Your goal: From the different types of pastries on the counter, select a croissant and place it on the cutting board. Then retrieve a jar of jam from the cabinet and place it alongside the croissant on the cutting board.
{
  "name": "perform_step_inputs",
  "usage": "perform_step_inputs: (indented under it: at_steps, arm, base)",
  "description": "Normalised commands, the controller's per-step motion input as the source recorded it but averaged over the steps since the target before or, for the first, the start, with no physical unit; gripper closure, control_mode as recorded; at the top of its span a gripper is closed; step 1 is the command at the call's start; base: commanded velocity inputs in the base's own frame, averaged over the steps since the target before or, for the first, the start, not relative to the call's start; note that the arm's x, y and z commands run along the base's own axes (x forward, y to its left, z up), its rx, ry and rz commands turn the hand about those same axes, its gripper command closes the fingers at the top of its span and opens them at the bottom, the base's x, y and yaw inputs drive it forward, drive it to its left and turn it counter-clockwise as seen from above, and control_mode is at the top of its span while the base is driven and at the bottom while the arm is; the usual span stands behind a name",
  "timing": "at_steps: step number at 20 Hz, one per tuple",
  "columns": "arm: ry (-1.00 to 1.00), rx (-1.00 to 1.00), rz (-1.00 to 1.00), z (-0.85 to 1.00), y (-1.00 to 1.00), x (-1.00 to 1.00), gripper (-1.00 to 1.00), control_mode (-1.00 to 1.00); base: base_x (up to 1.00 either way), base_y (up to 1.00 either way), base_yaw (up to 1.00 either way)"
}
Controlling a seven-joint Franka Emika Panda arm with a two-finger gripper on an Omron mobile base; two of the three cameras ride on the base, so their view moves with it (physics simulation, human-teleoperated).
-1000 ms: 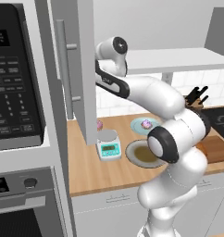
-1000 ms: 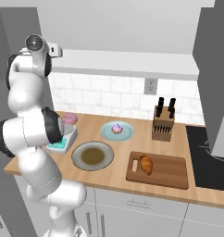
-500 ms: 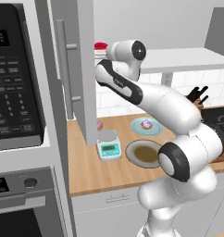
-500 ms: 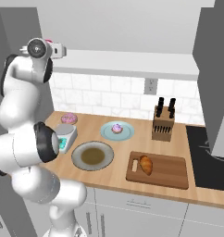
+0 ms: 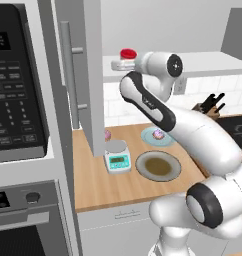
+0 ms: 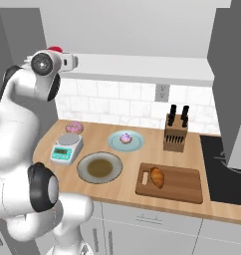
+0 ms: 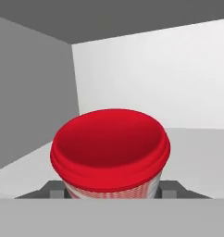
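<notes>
The jar of jam, with its red lid, sits between my two fingertips and takes up the lower middle of the hand view. My gripper is shut on it at the front of the cabinet's white shelf, beside the open door. The jar's lid shows just above the hand, and again in the right base view. Down on the counter, the croissant lies on the left part of the cutting board. One frosted cake rests at the back left, another on a pale plate.
A small kitchen scale and a round grey-brown plate lie below the arm. A knife block stands behind the board, with the dark stove top to its right. The microwave and oven fill the left side.
The arm's upper joints have swung to the right, and the hand with the jar has drawn back from deeper in the cabinet toward the shelf's front edge.
</notes>
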Motion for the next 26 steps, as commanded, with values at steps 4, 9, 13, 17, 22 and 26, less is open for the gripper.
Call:
perform_step_inputs:
  at_steps: [4, 9, 13, 17, 22, 26]
  arm:
    - [-0.12, 0.0, -0.11, 0.0, -0.4, -0.76, 1.0, -1.0]
    - [-0.01, 0.0, -0.15, 0.0, -0.3, -0.52, 1.0, -1.0]
    - [0.0, 0.0, -0.12, 0.0, -0.35, -0.47, 1.0, -1.0]
    - [-0.02, 0.0, -0.01, 0.0, -0.23, -0.38, 1.0, -1.0]
    - [-0.03, 0.01, -0.04, 0.0, -0.47, -0.61, 1.0, -1.0]
    - [0.0, 0.07, -0.12, -0.09, -0.64, -0.78, 1.0, -1.0]
  base:
    - [0.0, 0.0, 0.0]
    - [0.0, 0.0, 0.0]
    - [0.0, 0.0, 0.0]
    - [0.0, 0.0, 0.0]
    - [0.0, 0.0, 0.0]
    - [0.0, 0.0, 0.0]
